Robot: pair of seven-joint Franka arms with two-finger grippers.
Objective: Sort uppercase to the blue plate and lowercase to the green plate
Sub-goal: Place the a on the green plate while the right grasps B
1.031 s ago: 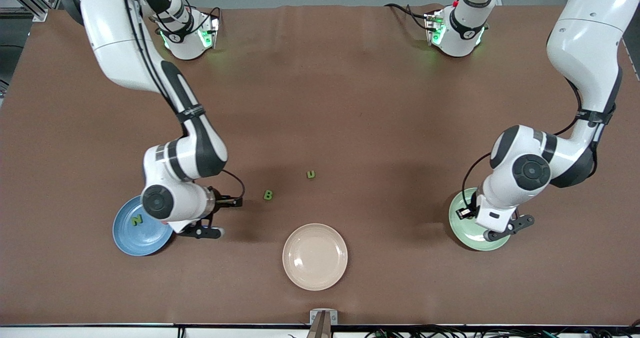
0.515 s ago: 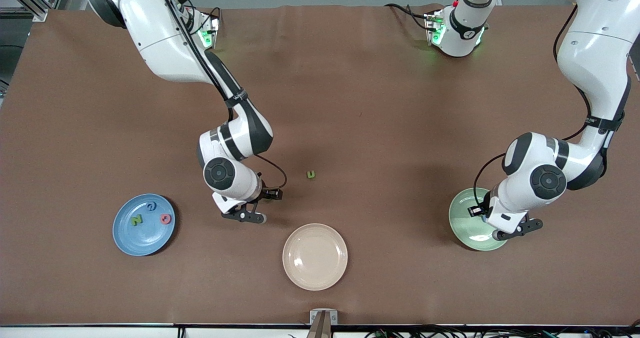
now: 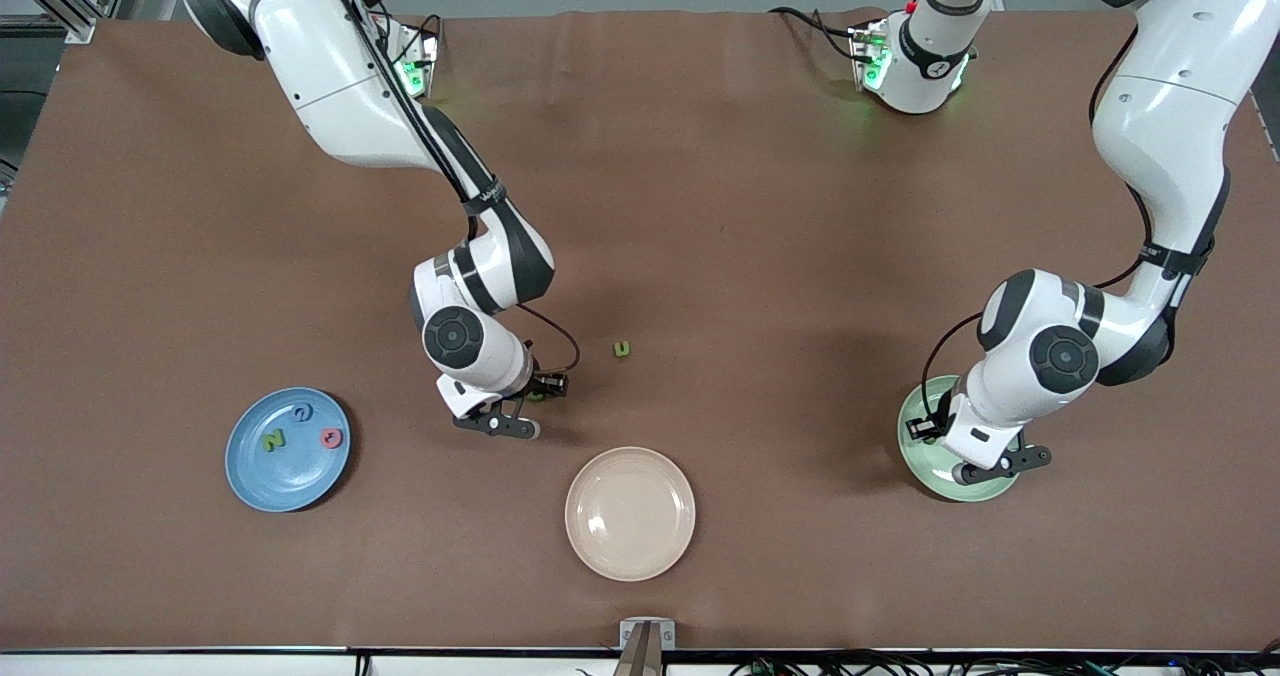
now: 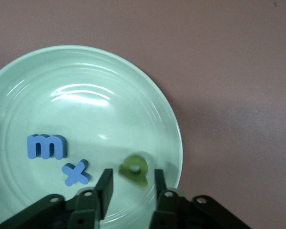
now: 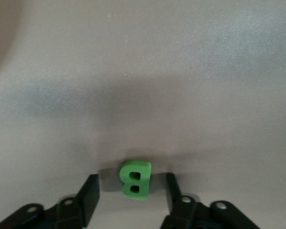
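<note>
Three capitals (image 3: 300, 428) on blue plate (image 3: 262, 486)

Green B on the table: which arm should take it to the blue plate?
Right. The right gripper has its open fingers either side of the green B. The left gripper is over the green plate, above the green p.

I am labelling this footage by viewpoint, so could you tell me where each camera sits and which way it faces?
Front view: high across the table, facing both arms, looking down at the blue plate.
Left wrist view: on the left arm, looking down at the green plate; its own open fingers show.
Right wrist view: on the right arm, looking at the B between open fingers.
Shared: front and left wrist both show the green plate.
</note>
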